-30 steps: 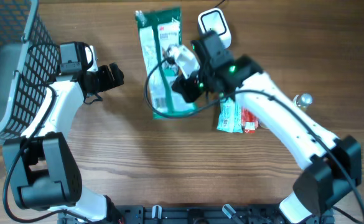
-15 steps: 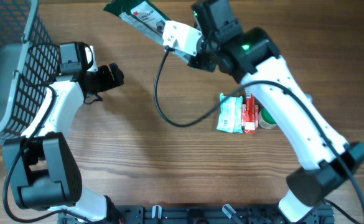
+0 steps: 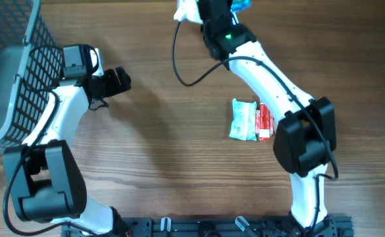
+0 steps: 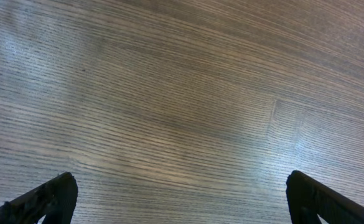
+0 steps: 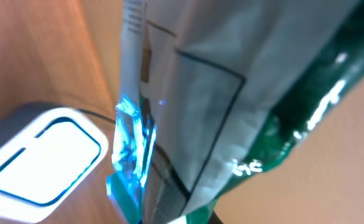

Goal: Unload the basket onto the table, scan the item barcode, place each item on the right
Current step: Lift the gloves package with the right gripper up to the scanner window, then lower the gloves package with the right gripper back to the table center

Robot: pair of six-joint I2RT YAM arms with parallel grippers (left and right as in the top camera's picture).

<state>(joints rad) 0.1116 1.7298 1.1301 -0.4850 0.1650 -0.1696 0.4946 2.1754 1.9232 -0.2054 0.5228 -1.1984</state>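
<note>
1. Over the last second the right pincer [image 3: 205, 8] has swung from the middle of the brown wooden table [image 3: 179, 164] out to its far edge. The green-and-white plastic packet [image 5: 231, 81] has gone with it. It was held above the wood then and now shows only in the right wrist view.
2. That pincer is pressed together on the packet (its own fingertips are hidden behind the wrapper). The packet hangs tilted right in front of the pincer and fills most of its view.
3. Down and to the left of the held packet sits a white rounded scanner [image 5: 45, 155]. A bright blue glow [image 5: 132, 155] falls on the packet's edge on the scanner's side.
4. The left pincer [image 3: 120, 81] has not moved. It is spread wide and hovers over the table, with only wood grain showing between its fingers.
5. Well back from the right pincer, beside its forearm, a small white-and-green sachet [image 3: 243, 120] and a red packet [image 3: 264, 122] lie touching, where they lay before.
6. A black cable [image 3: 179, 59] loops down from the right pincer across the streaked grain.
7. A grey-green plastic basket [image 3: 14, 39] stands behind the left pincer at the table's corner. The tabletop fills the left wrist view.
</note>
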